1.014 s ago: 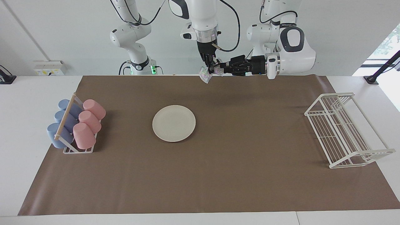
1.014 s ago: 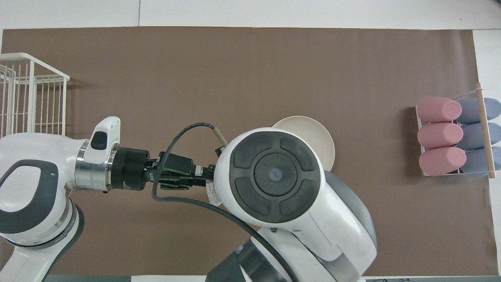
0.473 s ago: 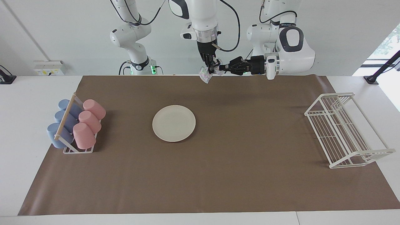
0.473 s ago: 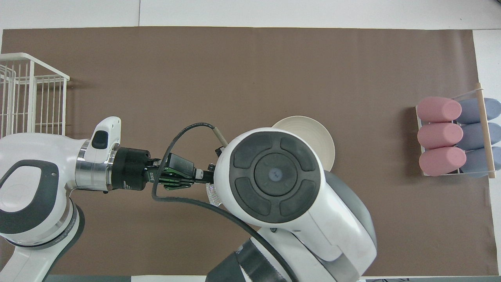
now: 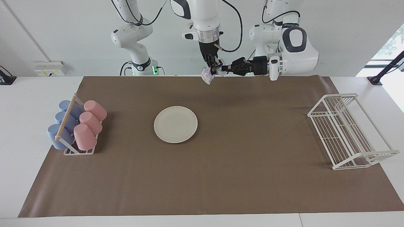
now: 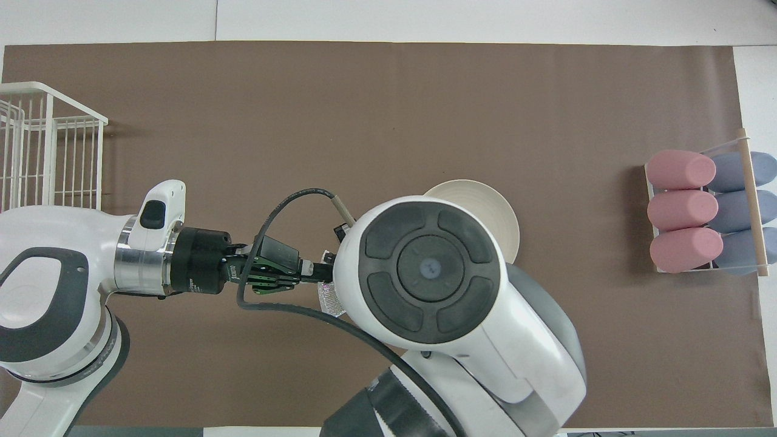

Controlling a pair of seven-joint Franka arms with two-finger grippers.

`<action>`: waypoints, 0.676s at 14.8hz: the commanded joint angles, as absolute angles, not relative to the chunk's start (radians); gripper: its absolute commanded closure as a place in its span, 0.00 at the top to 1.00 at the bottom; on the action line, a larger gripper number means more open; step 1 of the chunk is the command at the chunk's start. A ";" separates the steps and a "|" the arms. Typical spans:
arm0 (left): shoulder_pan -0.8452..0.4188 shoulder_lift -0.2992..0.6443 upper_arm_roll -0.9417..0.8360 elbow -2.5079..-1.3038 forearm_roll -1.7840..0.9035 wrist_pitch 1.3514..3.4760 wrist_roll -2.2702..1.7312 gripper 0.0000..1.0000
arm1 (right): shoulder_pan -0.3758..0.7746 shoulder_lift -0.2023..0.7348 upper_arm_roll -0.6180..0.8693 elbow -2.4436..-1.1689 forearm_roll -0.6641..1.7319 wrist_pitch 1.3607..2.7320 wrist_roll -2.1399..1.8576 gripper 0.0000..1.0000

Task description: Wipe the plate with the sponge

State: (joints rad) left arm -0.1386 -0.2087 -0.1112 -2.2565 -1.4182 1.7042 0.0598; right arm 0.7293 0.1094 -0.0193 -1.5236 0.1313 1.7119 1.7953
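While the cream plate point(image 5: 175, 124) lies alone on the worktop point(image 5: 240, 151), the left hand point(image 5: 222, 68) clamps the glittery sponge point(image 5: 207, 76); the right hand's point(image 5: 213, 66) grip cannot be told.

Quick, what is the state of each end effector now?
Left end effector: shut on the sponge, raised above the mat.
Right end effector: at the sponge too; open or shut cannot be told.
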 commanded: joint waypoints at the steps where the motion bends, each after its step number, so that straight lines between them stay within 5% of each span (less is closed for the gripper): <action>1: -0.144 -0.230 -0.106 -2.264 -1.411 1.718 0.035 0.00 | 0.721 0.092 -0.015 -1.546 0.126 1.718 1.770 1.00; 10: -0.126 -0.222 -0.103 -2.260 -1.292 1.787 0.017 0.00 | 0.580 0.032 -0.023 -1.609 0.114 1.665 1.125 1.00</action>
